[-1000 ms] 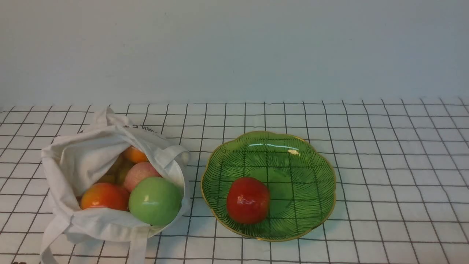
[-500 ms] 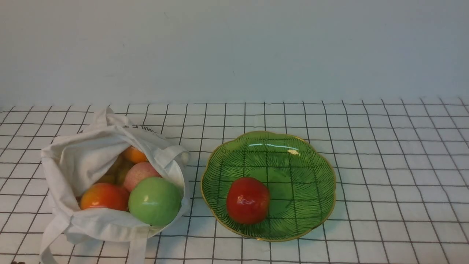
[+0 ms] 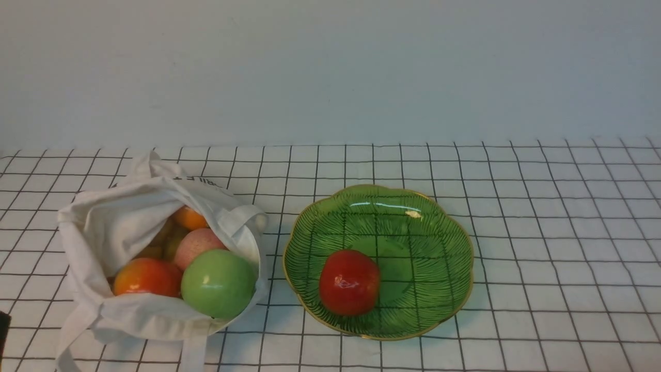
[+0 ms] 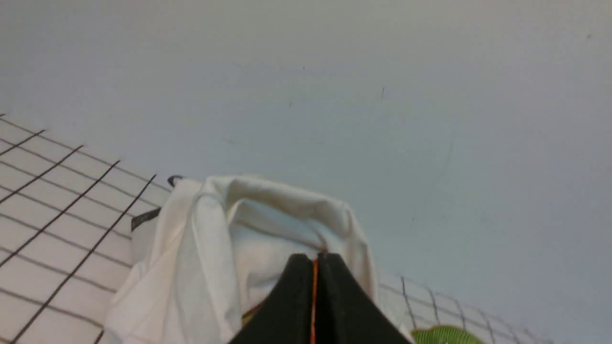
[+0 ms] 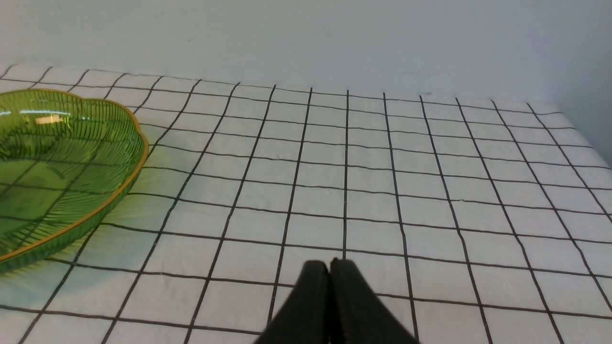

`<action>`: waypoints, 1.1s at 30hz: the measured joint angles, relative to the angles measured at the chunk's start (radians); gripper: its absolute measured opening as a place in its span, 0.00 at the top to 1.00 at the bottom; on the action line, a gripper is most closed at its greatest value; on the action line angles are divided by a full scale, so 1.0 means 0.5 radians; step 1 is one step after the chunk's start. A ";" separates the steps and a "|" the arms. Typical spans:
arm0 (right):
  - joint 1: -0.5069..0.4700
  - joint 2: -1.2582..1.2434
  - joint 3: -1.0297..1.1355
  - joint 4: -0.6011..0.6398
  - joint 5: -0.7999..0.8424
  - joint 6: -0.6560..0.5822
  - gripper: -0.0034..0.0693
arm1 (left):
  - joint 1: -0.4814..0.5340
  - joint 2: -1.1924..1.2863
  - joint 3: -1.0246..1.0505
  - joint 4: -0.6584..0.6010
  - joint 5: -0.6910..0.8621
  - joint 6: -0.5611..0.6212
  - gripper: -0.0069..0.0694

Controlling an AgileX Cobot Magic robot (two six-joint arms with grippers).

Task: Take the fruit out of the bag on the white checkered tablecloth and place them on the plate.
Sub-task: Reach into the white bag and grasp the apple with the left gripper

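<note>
The bag (image 3: 113,222) slumps on the white checkered tablecloth (image 3: 542,206) just left of the plate (image 3: 444,232), its mouth showing a green apple (image 3: 218,283), a peach (image 3: 196,245) and more. A red apple (image 3: 349,282) sits inside the plate. The left gripper (image 4: 315,260) and right gripper (image 5: 330,265) are both clenched, empty.

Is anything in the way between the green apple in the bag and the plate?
Only the cloth edge of the bag, beside the green apple toward the plate. Nothing else visible.
</note>
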State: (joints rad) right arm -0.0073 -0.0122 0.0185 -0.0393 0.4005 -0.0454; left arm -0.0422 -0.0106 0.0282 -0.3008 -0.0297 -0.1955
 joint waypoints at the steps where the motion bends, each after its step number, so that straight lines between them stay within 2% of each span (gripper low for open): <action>1: 0.000 0.000 0.000 0.000 0.000 0.000 0.97 | 0.000 0.000 0.000 -0.016 -0.089 -0.002 0.92; 4: 0.000 0.000 0.000 0.000 0.000 0.000 0.97 | 0.000 0.000 0.000 -0.030 -0.236 -0.002 0.92; 7: 0.000 0.000 0.000 0.000 0.000 0.000 0.97 | 0.000 0.000 0.000 -0.045 -0.618 -0.037 0.92; 10: 0.000 0.000 0.000 0.000 0.000 0.000 0.97 | 0.000 0.000 0.000 -0.045 -0.777 -0.106 0.92; 12: 0.000 0.000 0.000 0.000 0.000 0.000 0.97 | 0.000 0.000 -0.098 -0.022 -0.760 -0.171 0.92; 15: 0.000 0.000 0.000 0.000 0.000 0.000 0.97 | 0.000 0.073 -0.375 0.102 -0.414 -0.170 0.92; 18: 0.000 0.000 0.000 0.000 0.000 0.000 0.97 | 0.000 0.381 -0.773 0.266 0.283 -0.164 0.92; 22: 0.000 0.000 0.000 0.000 0.000 0.000 0.97 | 0.000 0.988 -1.216 0.346 1.213 -0.132 0.92; 25: 0.000 0.000 0.000 0.000 0.000 0.000 0.97 | 0.000 1.392 -1.444 0.346 1.638 -0.020 0.92; 28: 0.000 0.000 0.000 0.000 0.000 0.000 0.97 | -0.005 1.895 -1.696 0.305 1.965 0.258 0.92; 31: 0.000 0.000 0.000 0.000 0.000 0.000 0.97 | -0.062 2.125 -1.839 0.242 2.059 0.431 0.92; 33: 0.000 0.000 0.000 0.000 0.000 0.000 0.97 | -0.179 2.313 -1.942 0.210 2.089 0.536 0.92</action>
State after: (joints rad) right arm -0.0073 -0.0122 0.0185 -0.0393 0.4005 -0.0454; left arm -0.1319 1.1457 -0.9427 -0.1956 1.0150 0.0726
